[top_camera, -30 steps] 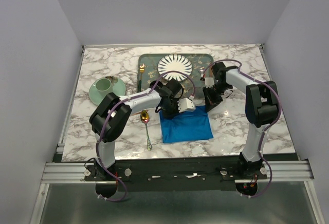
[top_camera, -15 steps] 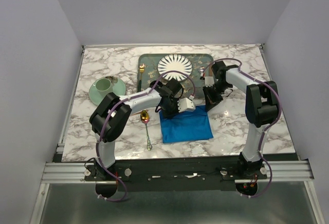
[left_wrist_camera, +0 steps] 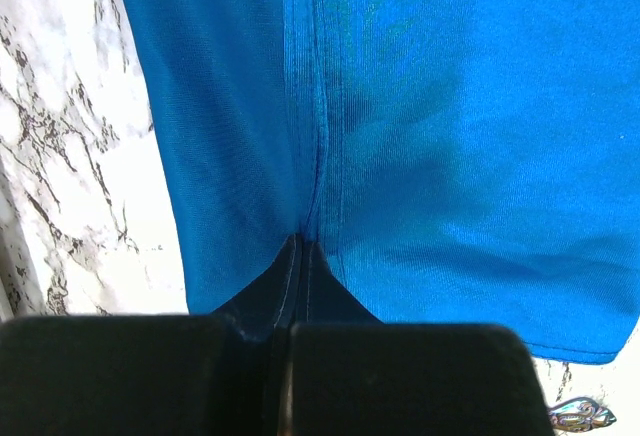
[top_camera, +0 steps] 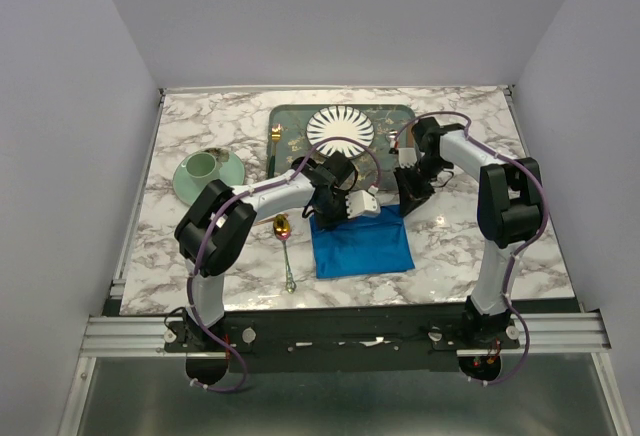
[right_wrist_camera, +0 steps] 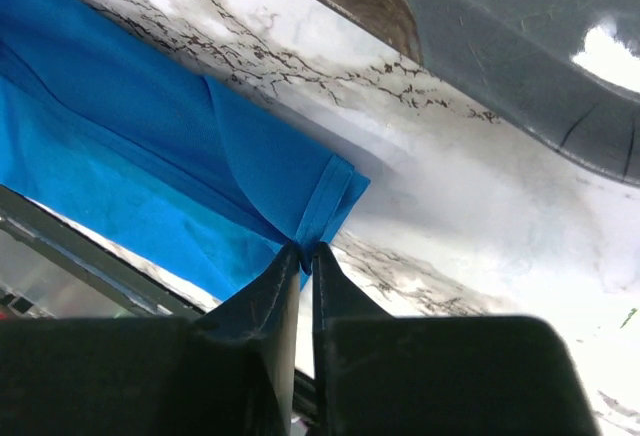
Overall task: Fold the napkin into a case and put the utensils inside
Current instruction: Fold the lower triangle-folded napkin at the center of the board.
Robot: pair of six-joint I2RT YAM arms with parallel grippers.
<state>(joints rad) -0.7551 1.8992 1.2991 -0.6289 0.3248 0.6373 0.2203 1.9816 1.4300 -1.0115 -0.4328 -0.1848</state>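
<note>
- My left gripper is clamped tight on a pinch of the napkin at its far left edge. The cloth lies flat on the table between my arms.
- My right gripper has the far right corner at its tips, jaws a sliver apart; I cannot tell whether they grip it.
- To fold cleanly, I judge both pinches should rise level and travel together, edge taut.
- The spoon lies just left of the cloth, so I'd steer clear of it.

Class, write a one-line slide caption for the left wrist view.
Left gripper pinches a fold of the blue napkin lying on the marble table.
</note>
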